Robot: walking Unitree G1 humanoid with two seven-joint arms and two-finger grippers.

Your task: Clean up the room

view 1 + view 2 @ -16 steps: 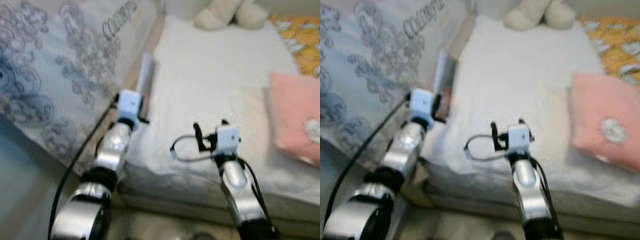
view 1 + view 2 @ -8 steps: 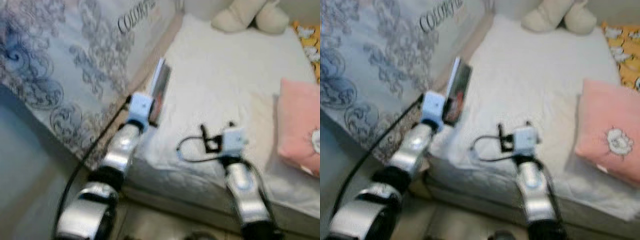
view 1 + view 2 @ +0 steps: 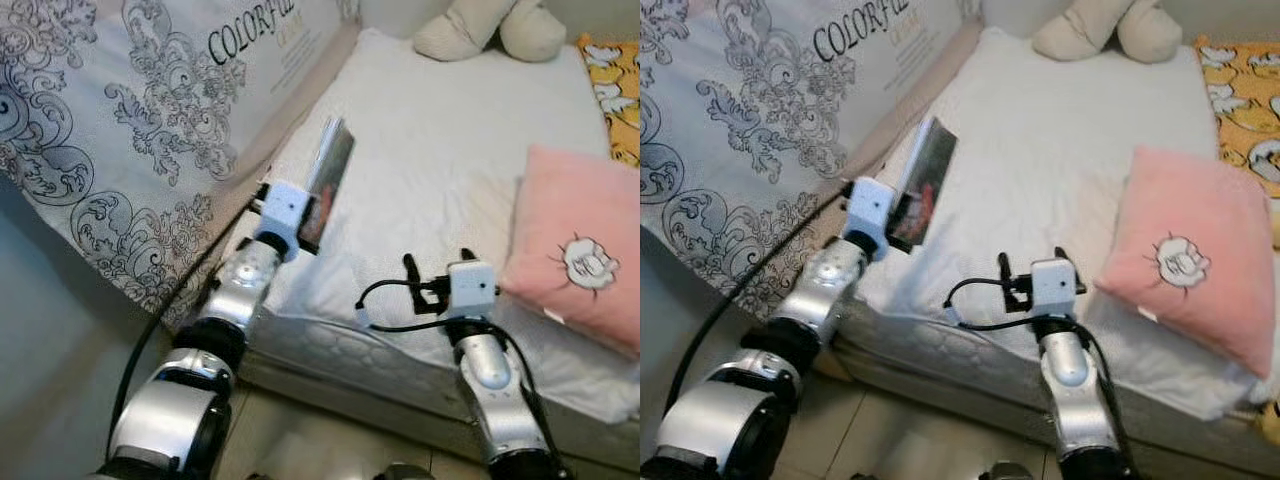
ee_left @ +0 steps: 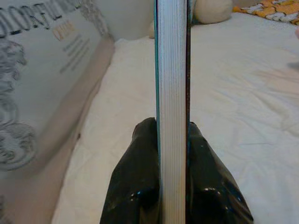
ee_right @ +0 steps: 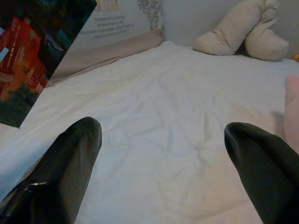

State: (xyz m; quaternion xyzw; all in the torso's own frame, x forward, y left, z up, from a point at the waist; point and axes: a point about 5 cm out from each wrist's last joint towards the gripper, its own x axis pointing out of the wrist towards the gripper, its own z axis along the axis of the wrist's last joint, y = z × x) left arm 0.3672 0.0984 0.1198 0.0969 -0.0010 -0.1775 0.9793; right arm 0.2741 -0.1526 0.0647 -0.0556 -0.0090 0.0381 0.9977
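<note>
My left gripper (image 3: 312, 205) is shut on a thin book (image 3: 326, 180) with a dark, red-patterned cover, held upright above the left edge of the white bed (image 3: 450, 150). In the left wrist view the book's page edge (image 4: 172, 93) stands between the two black fingers (image 4: 135, 186). My right gripper (image 3: 435, 270) is open over the bed's near edge with nothing between its fingers (image 5: 65, 168); the book's cover (image 5: 32, 60) shows off to its side.
A pink pillow (image 3: 575, 255) lies on the right of the bed. A cream plush toy (image 3: 490, 25) sits at the head end, beside an orange patterned cloth (image 3: 615, 80). A large patterned panel (image 3: 130, 120) leans along the bed's left side. Tiled floor (image 3: 300, 440) below.
The camera has swung and sharpened, so the whole scene has shifted. The left gripper with the book has moved further over the bed edge; the right gripper stays open.
</note>
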